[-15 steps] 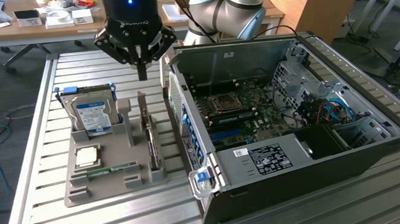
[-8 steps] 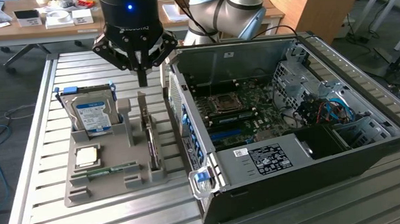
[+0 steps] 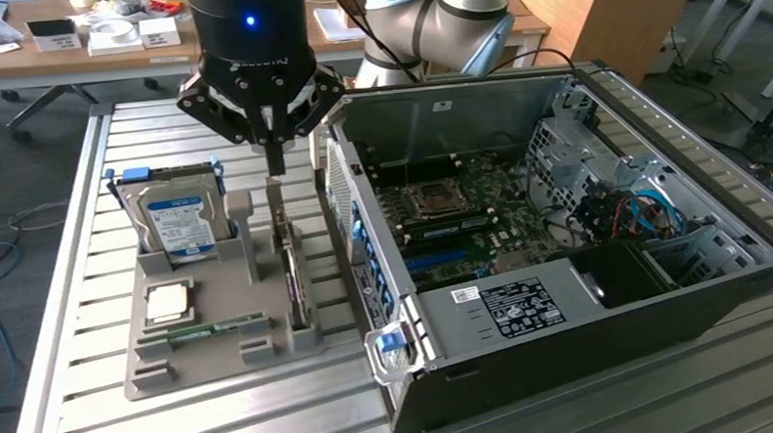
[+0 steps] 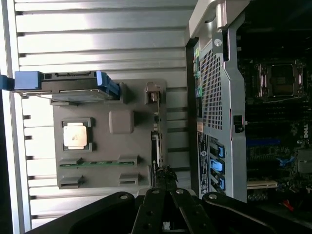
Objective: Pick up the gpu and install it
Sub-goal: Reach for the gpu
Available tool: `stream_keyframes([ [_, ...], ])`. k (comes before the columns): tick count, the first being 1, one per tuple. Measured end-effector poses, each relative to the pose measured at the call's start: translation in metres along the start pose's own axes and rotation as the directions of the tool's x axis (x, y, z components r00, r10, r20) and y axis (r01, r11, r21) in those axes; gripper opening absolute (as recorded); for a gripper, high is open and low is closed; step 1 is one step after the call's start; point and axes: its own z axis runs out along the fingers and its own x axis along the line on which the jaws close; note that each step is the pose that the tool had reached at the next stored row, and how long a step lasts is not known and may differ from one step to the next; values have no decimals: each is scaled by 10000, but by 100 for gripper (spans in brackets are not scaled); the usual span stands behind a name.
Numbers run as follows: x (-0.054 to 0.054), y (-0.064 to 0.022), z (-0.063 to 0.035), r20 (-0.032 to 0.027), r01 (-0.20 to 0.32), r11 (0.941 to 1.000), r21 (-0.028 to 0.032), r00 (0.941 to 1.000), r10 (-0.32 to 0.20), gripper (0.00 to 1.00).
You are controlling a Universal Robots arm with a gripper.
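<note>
Pincer (image 3: 276, 170) points straight down with its two fingers pressed together and nothing between them. It hangs over the far end of the gpu (image 3: 295, 284), and whether the tips touch the card cannot be told. The gpu stands on edge in a slot of the gray tray (image 3: 158, 368), along the tray's side on the exterior view's right, next to the computer case (image 3: 562, 346). At the tray's near end a slim green memory stick (image 3: 215, 329) stands on edge in its holders. Just behind it a square processor chip (image 3: 168, 302) sits in a pocket. Farther back a silver hard drive (image 3: 178, 224) with a blue-and-white label stands tilted in a blue-cornered holder. The tray rests on a slatted metal bench (image 3: 89, 288). The case lies on its side on the same bench with its panel off, showing the motherboard (image 3: 472, 223). Beyond it stand the arm's pale joints (image 3: 443, 18) and a wooden desk (image 3: 40, 55) carrying small boxes.
</note>
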Motion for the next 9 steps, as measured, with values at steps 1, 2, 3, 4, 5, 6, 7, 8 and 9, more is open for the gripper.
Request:
stream_keyframes([
  [1, 0, 0, 0, 1, 0, 10000, 0, 10000, 0, 11],
  [2, -1, -1, 0, 0, 1, 10000, 0, 10000, -1, 11],
  [3, -1, -2, 0, 0, 2, 10000, 0, 10000, -2, 11],
  [4, -1, -2, 0, 0, 2, 10000, 0, 10000, -2, 11],
  [5, -1, -2, 0, 0, 2, 10000, 1, 10000, -2, 11],
  [6, -1, -2, 0, 0, 2, 10000, 0, 10000, -2, 11],
  [7, -1, -2, 0, 0, 2, 10000, 0, 10000, -2, 11],
  [8, -1, -2, 0, 0, 2, 10000, 0, 10000, -2, 11],
  [9, 0, -2, 0, 0, 2, 10000, 0, 10000, -2, 11],
])
